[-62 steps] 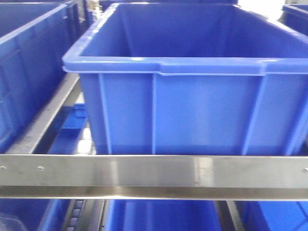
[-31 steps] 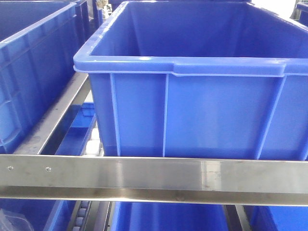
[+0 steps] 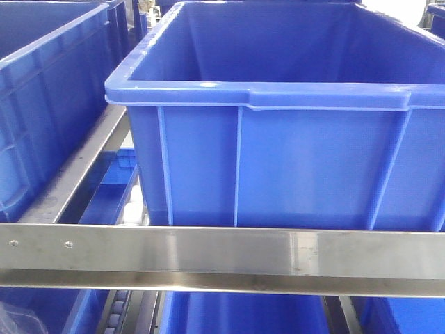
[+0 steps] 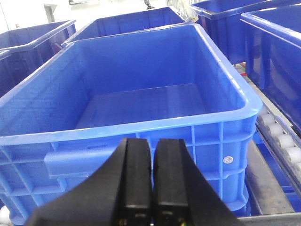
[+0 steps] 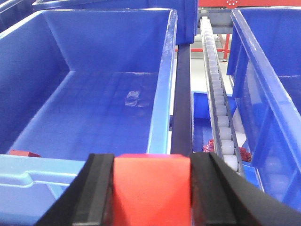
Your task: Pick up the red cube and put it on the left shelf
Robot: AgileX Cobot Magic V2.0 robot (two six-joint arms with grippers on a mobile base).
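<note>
one red cube [image 5: 151, 188] pinched in right jaws; left jaws together, apparently w/o load

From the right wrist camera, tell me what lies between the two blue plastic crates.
In the right wrist view, a dark steel rail and a track of white rollers run between the left blue crate and the right blue crate.

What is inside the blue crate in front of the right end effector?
The blue crate looks mostly bare: a pale scuff or scrap on the floor, and a dark red piece at its near left corner. The red cube and the crate's front rim hide the near floor.
</note>
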